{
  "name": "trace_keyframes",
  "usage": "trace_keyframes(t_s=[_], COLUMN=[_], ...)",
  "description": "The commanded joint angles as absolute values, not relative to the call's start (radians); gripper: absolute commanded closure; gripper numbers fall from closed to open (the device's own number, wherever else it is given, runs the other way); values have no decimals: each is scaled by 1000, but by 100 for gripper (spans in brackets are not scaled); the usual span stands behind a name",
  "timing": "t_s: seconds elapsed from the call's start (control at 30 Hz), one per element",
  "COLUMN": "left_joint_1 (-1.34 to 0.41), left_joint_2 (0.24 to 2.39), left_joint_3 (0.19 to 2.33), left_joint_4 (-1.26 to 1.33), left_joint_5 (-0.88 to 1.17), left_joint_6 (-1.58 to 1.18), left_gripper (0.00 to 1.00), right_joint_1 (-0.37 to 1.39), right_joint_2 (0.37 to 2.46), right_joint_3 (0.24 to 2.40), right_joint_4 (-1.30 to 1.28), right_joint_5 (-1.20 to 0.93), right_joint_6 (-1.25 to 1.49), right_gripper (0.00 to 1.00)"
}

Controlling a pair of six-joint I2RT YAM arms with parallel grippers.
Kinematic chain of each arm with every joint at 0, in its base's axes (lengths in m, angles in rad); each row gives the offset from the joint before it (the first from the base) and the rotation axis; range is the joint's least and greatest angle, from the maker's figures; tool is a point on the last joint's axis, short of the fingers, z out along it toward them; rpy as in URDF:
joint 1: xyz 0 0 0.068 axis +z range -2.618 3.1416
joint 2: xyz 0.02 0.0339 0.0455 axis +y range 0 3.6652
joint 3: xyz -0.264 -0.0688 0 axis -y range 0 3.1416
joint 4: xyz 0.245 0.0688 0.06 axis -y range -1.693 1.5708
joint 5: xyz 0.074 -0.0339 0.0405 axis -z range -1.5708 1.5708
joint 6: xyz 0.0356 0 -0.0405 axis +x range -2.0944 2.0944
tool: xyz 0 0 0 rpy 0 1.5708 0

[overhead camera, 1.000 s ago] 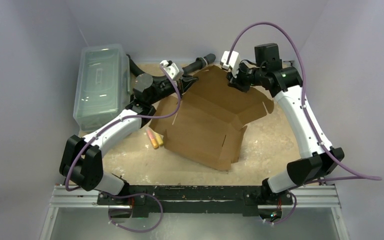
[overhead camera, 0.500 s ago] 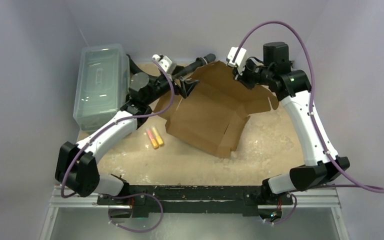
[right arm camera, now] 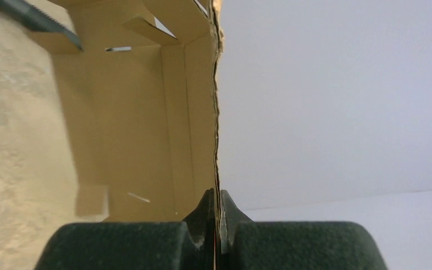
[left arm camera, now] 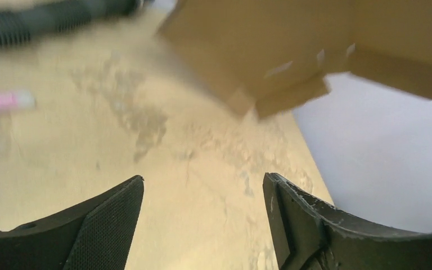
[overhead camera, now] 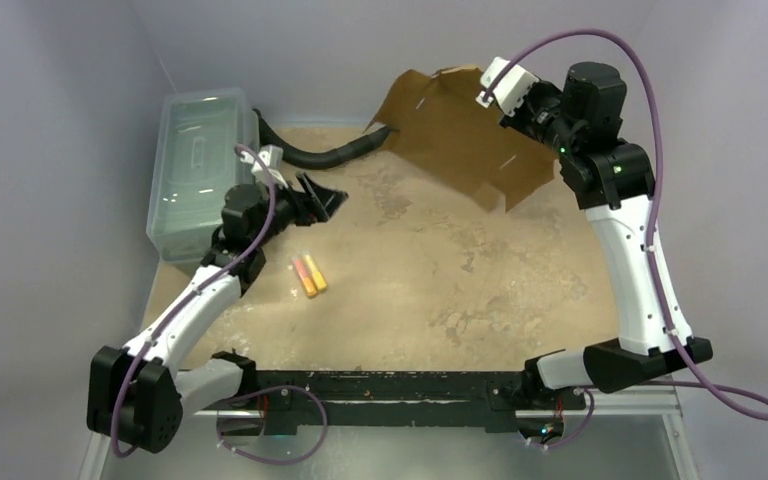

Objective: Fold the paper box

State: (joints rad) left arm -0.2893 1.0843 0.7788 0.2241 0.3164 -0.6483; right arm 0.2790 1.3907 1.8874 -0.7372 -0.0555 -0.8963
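While the right claw (right arm camera: 216,202) clamps an edge of the paper box (overhead camera: 460,130), held above the counter (overhead camera: 440,270) well right of the clear lidded bin (overhead camera: 200,170), the left claw (left arm camera: 203,181) gapes empty just beside that bin

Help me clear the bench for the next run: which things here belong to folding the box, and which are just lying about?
For the job:
- paper box, held up at the far side
- right gripper, shut on its edge
- left gripper, open and empty

Lying about:
- clear lidded bin
- two small coloured sticks
- black ribbed hose
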Motion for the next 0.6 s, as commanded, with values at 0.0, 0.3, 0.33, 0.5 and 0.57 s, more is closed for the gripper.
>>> trace_keyframes(t_s=[0.0,0.3,0.33,0.5,0.57], left_joint_1=[-307,-403,-403,-402,-402], left_joint_2=[1164,1445,1457,1463,1444], left_joint_3=[656,706,701,669,662], left_joint_4=[415,471,471,449,433], left_joint_5=[362,329,326,297,288], left_joint_6=[-887,-885,-884,-849,-819], left_gripper=[27,33,33,33,32], right_joint_1=[291,489,494,505,505], right_joint_2=[1345,1234,1217,1175,1174], right_joint_3=[1883,1535,1502,1383,1386], right_joint_4=[-581,-612,-618,-641,-646], right_joint_5=[40,8,2,-43,-42], right_joint_6=[-994,-959,-951,-936,-934], right_gripper=[100,100,100,100,100])
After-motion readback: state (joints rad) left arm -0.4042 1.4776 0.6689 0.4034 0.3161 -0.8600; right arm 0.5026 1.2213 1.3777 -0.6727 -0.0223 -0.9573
